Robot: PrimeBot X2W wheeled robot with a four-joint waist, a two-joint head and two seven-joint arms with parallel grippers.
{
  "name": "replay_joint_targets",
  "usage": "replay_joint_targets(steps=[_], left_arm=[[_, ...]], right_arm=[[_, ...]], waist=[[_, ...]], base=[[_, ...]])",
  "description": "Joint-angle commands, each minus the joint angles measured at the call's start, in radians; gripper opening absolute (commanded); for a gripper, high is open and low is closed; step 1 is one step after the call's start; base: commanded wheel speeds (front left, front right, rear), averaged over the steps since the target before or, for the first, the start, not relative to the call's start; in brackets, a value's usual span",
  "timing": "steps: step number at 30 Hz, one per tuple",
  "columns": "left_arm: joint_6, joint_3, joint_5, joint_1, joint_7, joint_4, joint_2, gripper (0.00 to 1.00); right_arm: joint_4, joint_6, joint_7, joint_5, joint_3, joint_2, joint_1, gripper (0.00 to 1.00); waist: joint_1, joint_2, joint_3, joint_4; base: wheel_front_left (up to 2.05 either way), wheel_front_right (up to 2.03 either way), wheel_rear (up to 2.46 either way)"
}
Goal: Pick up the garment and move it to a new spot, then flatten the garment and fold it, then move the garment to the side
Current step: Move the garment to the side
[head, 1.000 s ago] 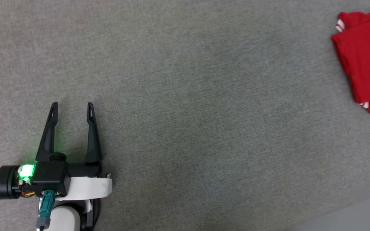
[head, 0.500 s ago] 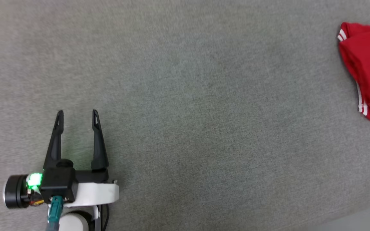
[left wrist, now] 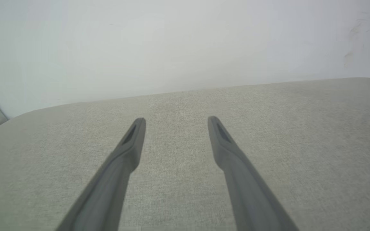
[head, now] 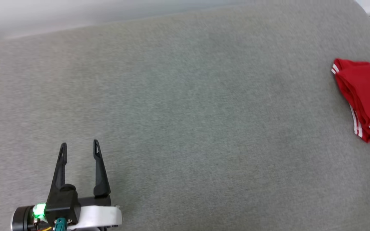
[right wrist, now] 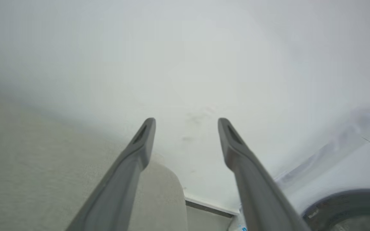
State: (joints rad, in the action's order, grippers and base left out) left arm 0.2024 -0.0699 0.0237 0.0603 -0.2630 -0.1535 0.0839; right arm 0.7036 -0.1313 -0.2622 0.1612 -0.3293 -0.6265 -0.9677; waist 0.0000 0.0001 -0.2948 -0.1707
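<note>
The garment (head: pixel 366 96), red with white stripe trim and a white sleeve patch, lies folded at the right edge of the head view on the grey fabric surface (head: pixel 185 122). My left gripper (head: pixel 79 146) hovers open at the lower left, far from the garment, with nothing between its fingers. The left wrist view has the same gripper (left wrist: pixel 176 121) open over bare grey fabric. In the right wrist view my right gripper (right wrist: pixel 186 121) stands open and empty, pointing past the surface's rounded corner (right wrist: pixel 169 179) toward a white wall.
A pale wall (head: pixel 75 12) runs behind the surface's far edge. The surface's right corner rounds off at the top right (head: pixel 365 12). A white appliance with a dark round rim (right wrist: pixel 348 205) stands to the right in the right wrist view.
The head camera has tilted up, so the far edge and wall now show and everything sits lower in the picture. The garment's folds lie a little differently than a second ago.
</note>
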Motion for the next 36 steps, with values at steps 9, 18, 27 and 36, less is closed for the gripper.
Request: replay_joint_targets(steps=[9, 18, 27, 36], left_arm=[[-0.010, 0.004, 0.012, 0.065, -0.002, 0.022, -0.017, 1.00], [-0.033, -0.006, 0.005, 0.079, -0.002, 0.044, -0.025, 1.00], [-0.049, -0.004, -0.003, 0.109, -0.002, 0.074, -0.028, 1.00], [-0.069, -0.005, -0.003, 0.148, -0.002, 0.100, -0.029, 1.00]], right_arm=[[-0.439, 0.001, -0.002, -0.079, 0.160, 0.186, 0.356, 1.00], [-0.552, 0.001, -0.002, -0.063, 0.198, 0.321, 0.617, 1.00], [-0.590, 0.001, -0.002, -0.070, 0.290, 0.454, 0.855, 1.00], [-0.644, 0.001, -0.002, -0.079, 0.338, 0.531, 1.027, 1.00]], waist=[[0.0000, -0.0001, 0.105, 0.097], [0.0000, -0.0001, 0.156, 0.160], [0.0000, -0.0001, 0.221, 0.174], [0.0000, -0.0001, 0.283, 0.180]], base=[[0.00, 0.00, 0.00], [0.00, 0.00, 0.00], [0.00, 0.00, 0.00], [0.00, 0.00, 0.00]])
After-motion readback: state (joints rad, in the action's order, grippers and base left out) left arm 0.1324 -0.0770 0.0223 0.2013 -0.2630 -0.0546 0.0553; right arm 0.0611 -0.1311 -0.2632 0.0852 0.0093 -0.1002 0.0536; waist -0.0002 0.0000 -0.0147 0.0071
